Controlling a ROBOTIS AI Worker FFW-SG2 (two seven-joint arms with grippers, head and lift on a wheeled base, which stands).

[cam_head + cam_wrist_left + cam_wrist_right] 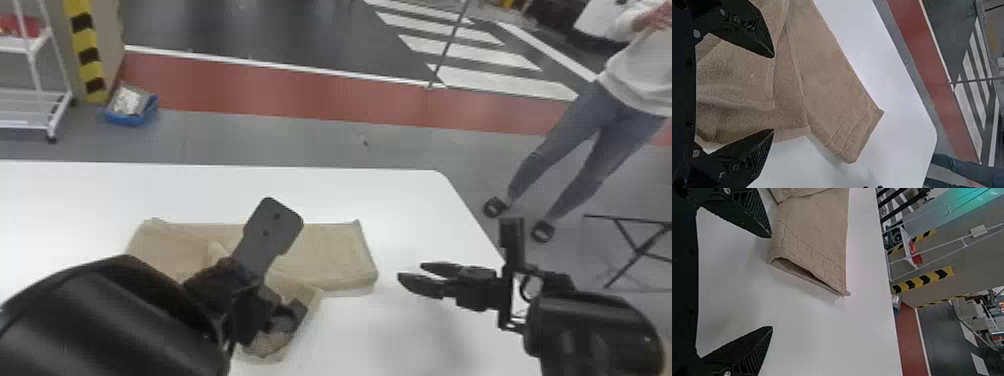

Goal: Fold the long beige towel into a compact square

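The beige towel lies on the white table, a long folded band running left to right with another part angling toward the robot. My left gripper is over that nearer part. In the left wrist view the left gripper stands open, with layered towel beyond and between its spread fingers. To the right of the towel's right end is my right gripper, apart from the cloth. The right wrist view has the right gripper open above bare table, beside the towel's folded end, whose layers gape slightly.
The white table has its far edge behind the towel and its rounded right corner beyond the right gripper. Past it on the floor are a blue box, a white rack at the left and a black folding stand at the right.
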